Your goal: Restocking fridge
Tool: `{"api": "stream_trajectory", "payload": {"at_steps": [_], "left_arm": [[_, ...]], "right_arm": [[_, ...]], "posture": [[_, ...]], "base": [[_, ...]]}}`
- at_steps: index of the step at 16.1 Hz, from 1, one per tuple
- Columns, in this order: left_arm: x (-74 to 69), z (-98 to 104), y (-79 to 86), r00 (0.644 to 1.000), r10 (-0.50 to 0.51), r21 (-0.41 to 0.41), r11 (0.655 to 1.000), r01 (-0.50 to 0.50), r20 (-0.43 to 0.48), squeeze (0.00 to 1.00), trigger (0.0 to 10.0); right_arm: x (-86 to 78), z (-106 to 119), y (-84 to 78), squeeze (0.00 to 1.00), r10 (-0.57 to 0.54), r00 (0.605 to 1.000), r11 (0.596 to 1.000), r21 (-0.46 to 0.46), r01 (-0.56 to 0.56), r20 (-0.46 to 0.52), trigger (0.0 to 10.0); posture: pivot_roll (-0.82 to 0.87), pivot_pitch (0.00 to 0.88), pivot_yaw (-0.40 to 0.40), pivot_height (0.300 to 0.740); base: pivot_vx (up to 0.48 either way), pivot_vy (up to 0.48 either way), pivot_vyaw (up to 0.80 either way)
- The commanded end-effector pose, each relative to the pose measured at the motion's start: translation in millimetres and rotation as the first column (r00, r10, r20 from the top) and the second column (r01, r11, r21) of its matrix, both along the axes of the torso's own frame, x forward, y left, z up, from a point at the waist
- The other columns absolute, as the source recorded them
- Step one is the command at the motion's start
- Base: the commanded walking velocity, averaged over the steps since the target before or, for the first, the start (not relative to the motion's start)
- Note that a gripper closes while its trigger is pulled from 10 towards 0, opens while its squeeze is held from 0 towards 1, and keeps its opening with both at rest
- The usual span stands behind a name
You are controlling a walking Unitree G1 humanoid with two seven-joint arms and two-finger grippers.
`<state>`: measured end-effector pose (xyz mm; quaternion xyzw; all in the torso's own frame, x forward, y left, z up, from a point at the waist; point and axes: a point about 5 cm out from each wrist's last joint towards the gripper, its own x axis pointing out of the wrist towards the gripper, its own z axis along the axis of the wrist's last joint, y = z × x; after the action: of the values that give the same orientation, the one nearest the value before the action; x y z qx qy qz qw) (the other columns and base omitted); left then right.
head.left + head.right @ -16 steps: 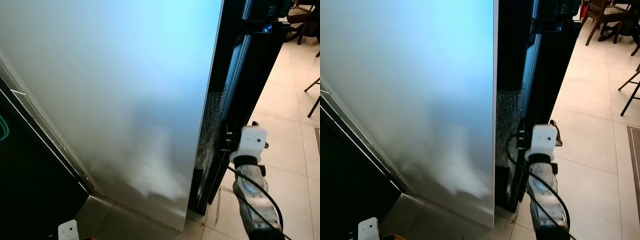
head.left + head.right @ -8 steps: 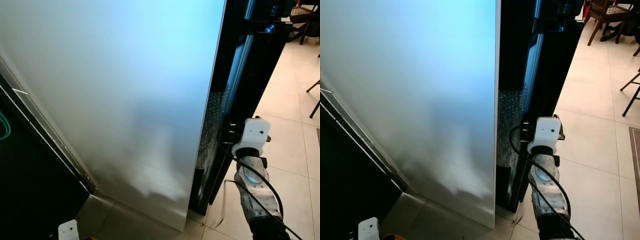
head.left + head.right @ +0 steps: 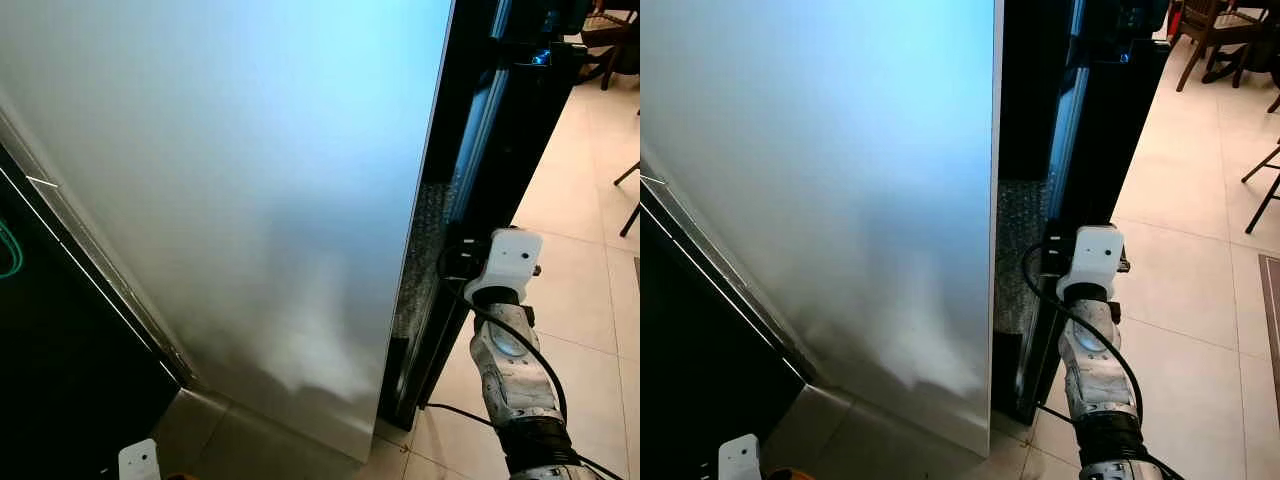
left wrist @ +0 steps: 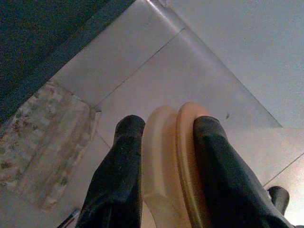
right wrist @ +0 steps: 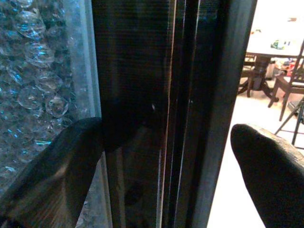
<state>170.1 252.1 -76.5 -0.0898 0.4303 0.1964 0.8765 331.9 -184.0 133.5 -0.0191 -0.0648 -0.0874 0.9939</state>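
Observation:
A tall silver fridge panel [image 3: 250, 180] stands before me, with a black door [image 3: 510, 150] ajar just to its right. My right gripper [image 5: 166, 156] is open at that door's edge: one finger [image 5: 52, 166] sits on the bubble-wrap side and the other finger [image 5: 270, 166] on the room side. In the eye views the right arm [image 3: 510, 350] reaches up to the gap. My left gripper [image 4: 166, 156] hangs low over the floor, shut on a pale orange rounded object [image 4: 166, 142] with a ridged rim.
Bubble wrap [image 3: 420, 250] lines the gap between panel and door. Pale tiled floor [image 3: 580, 220] spreads to the right, with wooden chairs [image 3: 1210, 30] far back. A dark cabinet [image 3: 50, 380] stands at the left. A patterned mat [image 4: 42, 147] lies below the left gripper.
The right arm has reached further forward and a little up, bringing its gripper onto the black door's edge. Its cable now hangs lower.

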Motion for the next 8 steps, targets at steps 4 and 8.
{"api": "stream_trajectory", "payload": {"at_steps": [4, 8], "left_arm": [[-2.5, -1.5, -1.0, 0.999, -0.028, 0.009, 1.000, 0.028, -0.019, 0.00, 10.0], [-3.8, -2.1, -0.9, 0.999, -0.033, 0.009, 0.999, 0.034, -0.024, 0.00, 10.0]], "right_arm": [[-10.1, 6.6, -35.8, 0.00, -0.175, 0.983, 0.984, -0.014, 0.175, 0.049, 10.0], [-30.8, 0.5, -67.4, 0.00, -0.292, 0.955, 0.955, -0.038, 0.294, 0.044, 10.0]], "posture": [[-0.16, 0.000, 0.071, 0.740], [-0.17, 0.000, 0.074, 0.740]], "base": [[0.000, 0.000, 0.00], [0.000, 0.000, 0.00]]}}
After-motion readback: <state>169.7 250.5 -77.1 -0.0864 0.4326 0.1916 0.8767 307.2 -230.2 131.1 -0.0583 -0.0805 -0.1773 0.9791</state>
